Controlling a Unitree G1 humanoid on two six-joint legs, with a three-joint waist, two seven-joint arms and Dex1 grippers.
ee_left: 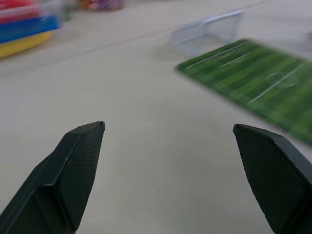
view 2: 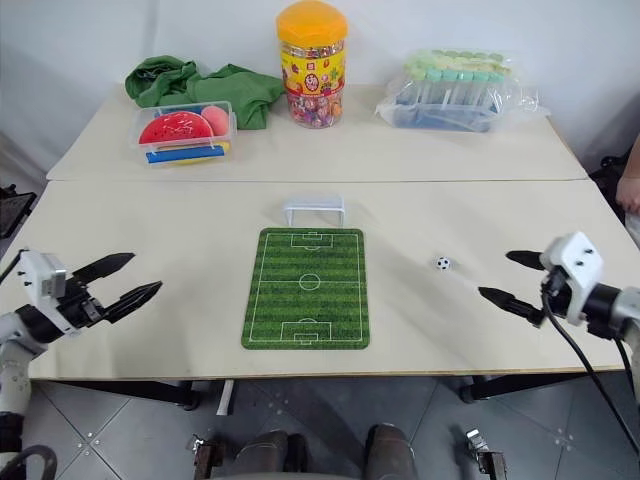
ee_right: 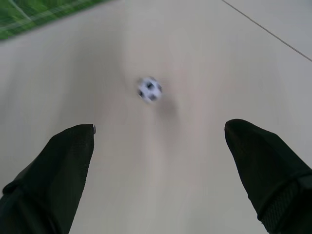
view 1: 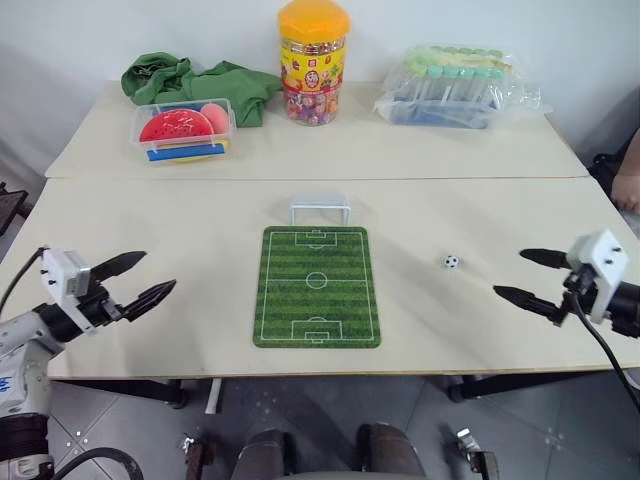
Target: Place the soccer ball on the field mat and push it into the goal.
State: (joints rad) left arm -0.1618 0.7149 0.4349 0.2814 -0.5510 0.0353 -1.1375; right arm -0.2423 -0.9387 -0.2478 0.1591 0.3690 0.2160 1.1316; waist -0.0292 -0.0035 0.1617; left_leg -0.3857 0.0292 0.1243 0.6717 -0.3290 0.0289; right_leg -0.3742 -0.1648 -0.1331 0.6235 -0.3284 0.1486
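You are looking at the field mat (view 1: 317, 286) lying flat near the front edge of the table (view 1: 200, 220); treat it as your reference point. The goal (view 1: 320, 208) is standing just beyond the mat's far short edge, apart from it by a thin strip of tabletop. The soccer ball (view 1: 451, 262) is resting on bare table to the right of the mat, well clear of its right edge.

The right gripper (view 1: 522, 275) is hovering to the right of the ball, its fingers standing wide apart and holding nothing; in the right wrist view the ball (ee_right: 149, 89) is lying ahead of the two fingertips (ee_right: 73, 146), untouched. The left gripper (view 1: 143, 278) is hovering to the left of the mat, its fingers also spread apart and empty.

Beyond the goal, the far table is carrying a green cloth (view 1: 190, 80), a clear box (view 1: 185, 130) of red and blue items, an orange-lidded jar (view 1: 313, 62) and a bag of tubes (view 1: 455, 85).
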